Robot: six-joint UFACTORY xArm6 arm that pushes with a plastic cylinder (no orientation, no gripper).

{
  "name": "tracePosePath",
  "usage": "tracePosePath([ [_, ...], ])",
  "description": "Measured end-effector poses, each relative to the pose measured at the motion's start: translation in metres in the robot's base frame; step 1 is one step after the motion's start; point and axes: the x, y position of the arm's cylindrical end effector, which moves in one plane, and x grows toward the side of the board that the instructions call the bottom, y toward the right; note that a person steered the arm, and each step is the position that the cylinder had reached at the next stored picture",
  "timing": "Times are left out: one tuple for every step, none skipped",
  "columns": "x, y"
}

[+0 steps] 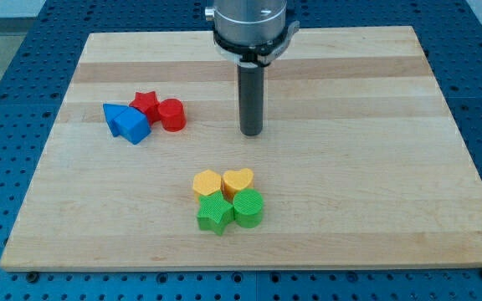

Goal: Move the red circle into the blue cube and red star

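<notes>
The red circle (171, 114) sits at the view's left, touching the red star (146, 104) on its left. Blue blocks lie just left of and below the star: a blue cube (131, 125) in front and another blue block (111, 114) partly hidden behind it. My tip (251, 132) stands on the board to the right of the red circle, well apart from it, about a rod's length away.
A cluster lies below the tip near the view's bottom centre: a yellow block (207, 183), a yellow heart (238, 181), a green star (214, 214) and a green circle (248, 207). The wooden board (392, 167) ends at blue perforated table.
</notes>
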Motion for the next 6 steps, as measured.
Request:
tracePosePath([
  [-0.022,-0.025],
  [-0.023,-0.051],
  [-0.023,-0.077],
  [-0.023,-0.102],
  [-0.023,-0.121],
  [-0.023,-0.134],
])
